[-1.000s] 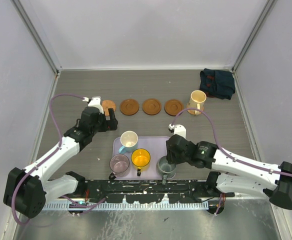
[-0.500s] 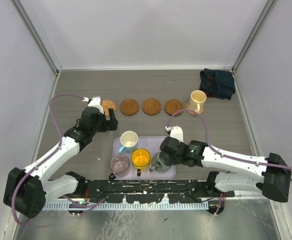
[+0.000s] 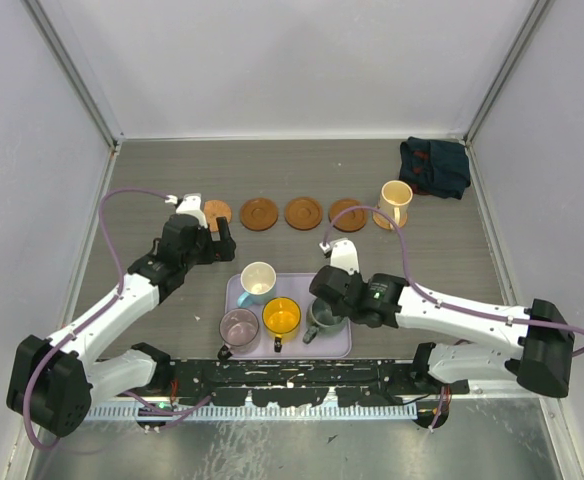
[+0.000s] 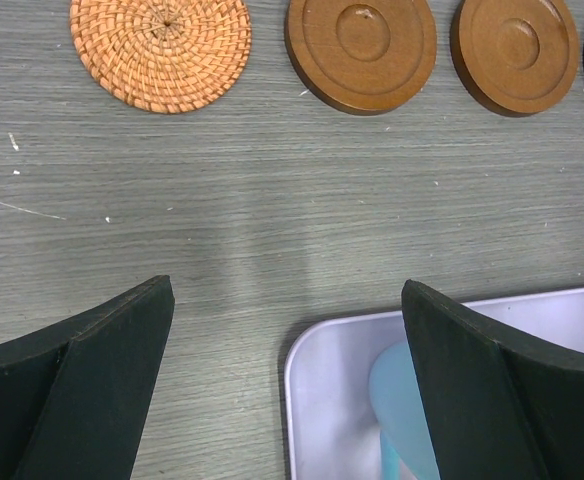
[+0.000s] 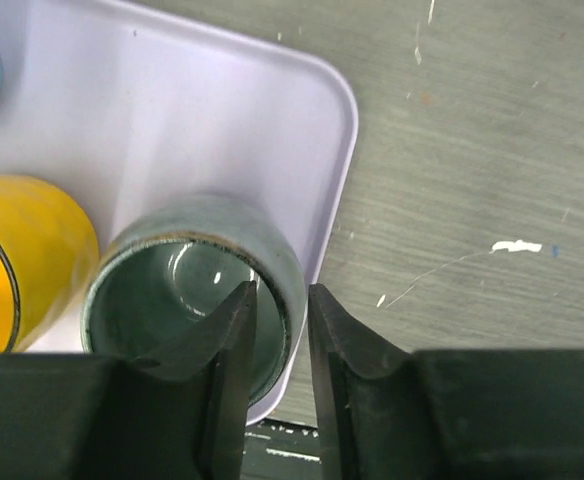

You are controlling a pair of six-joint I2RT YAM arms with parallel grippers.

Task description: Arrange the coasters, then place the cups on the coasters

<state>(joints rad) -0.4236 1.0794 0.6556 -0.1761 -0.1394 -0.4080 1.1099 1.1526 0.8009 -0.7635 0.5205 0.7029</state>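
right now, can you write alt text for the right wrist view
The right hand straddles the wall of a grey-green cup, one finger inside and one outside. The cup is at a corner of a lavender tray, beside an orange-yellow cup.

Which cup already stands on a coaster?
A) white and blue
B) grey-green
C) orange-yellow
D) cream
D: the cream cup stands on the coaster at the right end of the row, while the orange-yellow cup, the grey-green cup and the white-and-blue cup are in the lavender tray.
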